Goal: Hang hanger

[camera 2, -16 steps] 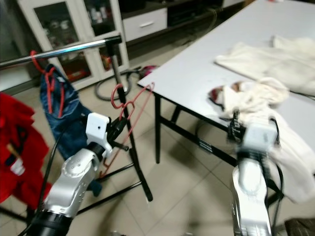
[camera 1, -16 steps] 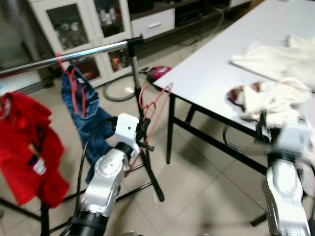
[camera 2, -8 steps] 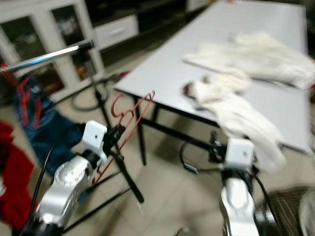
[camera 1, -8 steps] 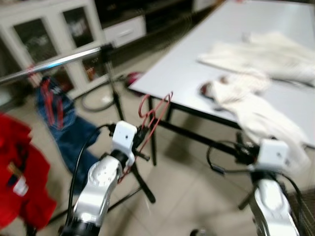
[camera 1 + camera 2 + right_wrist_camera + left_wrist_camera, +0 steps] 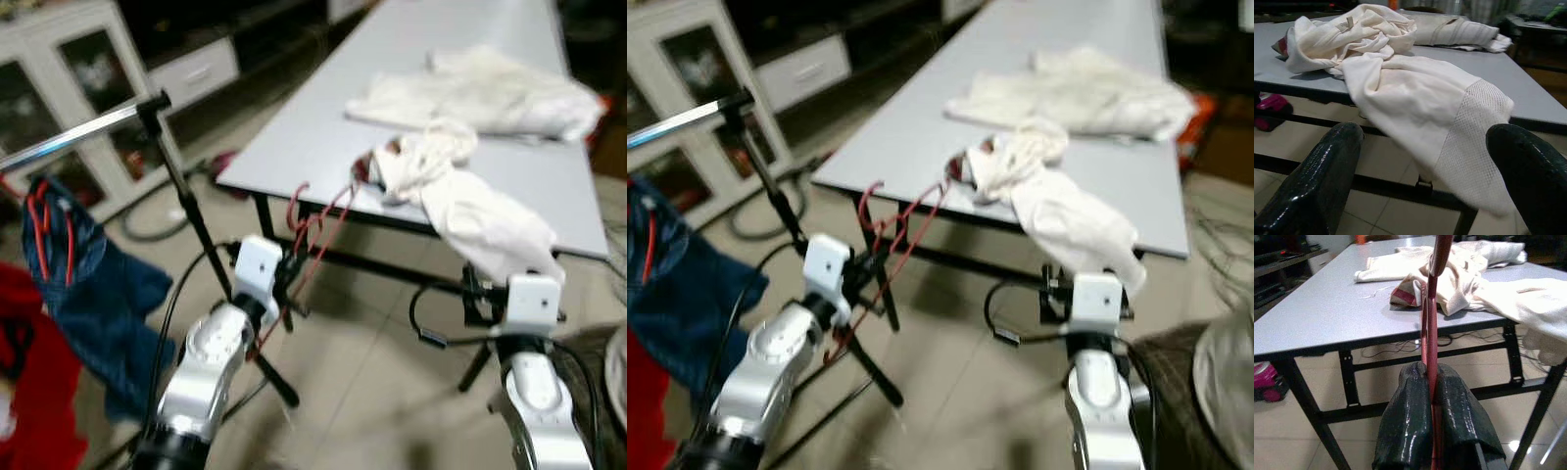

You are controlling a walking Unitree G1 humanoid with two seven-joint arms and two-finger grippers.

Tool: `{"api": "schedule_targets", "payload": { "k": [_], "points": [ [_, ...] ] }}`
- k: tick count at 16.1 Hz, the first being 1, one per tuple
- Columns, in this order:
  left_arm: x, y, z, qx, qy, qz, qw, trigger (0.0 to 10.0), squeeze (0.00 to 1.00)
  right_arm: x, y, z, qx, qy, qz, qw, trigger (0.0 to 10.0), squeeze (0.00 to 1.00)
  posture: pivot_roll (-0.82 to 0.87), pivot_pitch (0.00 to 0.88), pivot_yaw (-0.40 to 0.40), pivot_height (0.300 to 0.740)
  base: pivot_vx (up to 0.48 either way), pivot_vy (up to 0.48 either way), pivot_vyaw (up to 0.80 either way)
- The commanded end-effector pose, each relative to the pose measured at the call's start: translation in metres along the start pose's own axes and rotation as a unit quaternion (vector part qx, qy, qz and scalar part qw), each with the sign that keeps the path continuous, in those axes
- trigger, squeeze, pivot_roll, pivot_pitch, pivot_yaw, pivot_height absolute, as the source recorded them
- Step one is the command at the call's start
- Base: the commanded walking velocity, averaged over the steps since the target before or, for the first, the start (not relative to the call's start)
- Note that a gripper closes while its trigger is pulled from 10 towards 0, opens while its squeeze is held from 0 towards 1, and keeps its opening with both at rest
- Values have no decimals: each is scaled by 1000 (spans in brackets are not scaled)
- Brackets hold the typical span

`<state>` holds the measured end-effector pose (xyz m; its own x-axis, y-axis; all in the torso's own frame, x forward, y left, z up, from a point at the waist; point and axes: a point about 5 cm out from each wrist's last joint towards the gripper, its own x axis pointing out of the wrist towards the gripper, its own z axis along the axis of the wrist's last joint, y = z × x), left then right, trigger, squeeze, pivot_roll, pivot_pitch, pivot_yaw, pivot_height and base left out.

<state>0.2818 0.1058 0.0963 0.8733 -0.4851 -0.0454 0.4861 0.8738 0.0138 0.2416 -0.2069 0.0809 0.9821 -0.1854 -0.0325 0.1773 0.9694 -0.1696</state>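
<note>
Left of centre in the head views, the left tool [image 5: 286, 277] is clamped on the red wire hanger [image 5: 315, 223], whose hook and shoulders stick up toward the near corner of the grey tabletop [image 5: 323, 137]; the left wrist view shows the wire pinched tight between the two black fingers [image 5: 1410, 421]. The right tool [image 5: 1420, 161] hangs low at lower right with its fingers spread wide and holding nothing, facing the cream garment [image 5: 480, 220] that droops over the tabletop's edge.

Compared with a second ago, the whole scene has slid: the chrome clothes rail [image 5: 78, 137] with its blue jeans [image 5: 83, 294] and red garment [image 5: 29, 392] now sits at the far left of the frame, while the tabletop and its white clothes [image 5: 480, 83] fill the centre. That reads as the robot turning away from the rail toward the tabletop, not as the things moving. The hanger's grip looks unchanged through the turn.

For the task, I judge this means the hanger is bare and not yet hung; the robot seems to be heading for a garment first, so hanging lies some way off.
</note>
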Motion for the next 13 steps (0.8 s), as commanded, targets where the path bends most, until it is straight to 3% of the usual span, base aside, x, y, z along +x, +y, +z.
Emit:
{"api": "schedule_targets", "payload": {
  "k": [1,13],
  "points": [
    [0,8,2,9,-4,10,1000,10000,0,2,9,3,5,-12,15,1000,10000,0,-106,0,96,740,0,0,-744],
    [11,4,4,27,-10,-3,1000,10000,0,3,-5,-10,21,6,-22,1000,10000,0,-131,0,104,740,0,0,-740]
  ]
}}
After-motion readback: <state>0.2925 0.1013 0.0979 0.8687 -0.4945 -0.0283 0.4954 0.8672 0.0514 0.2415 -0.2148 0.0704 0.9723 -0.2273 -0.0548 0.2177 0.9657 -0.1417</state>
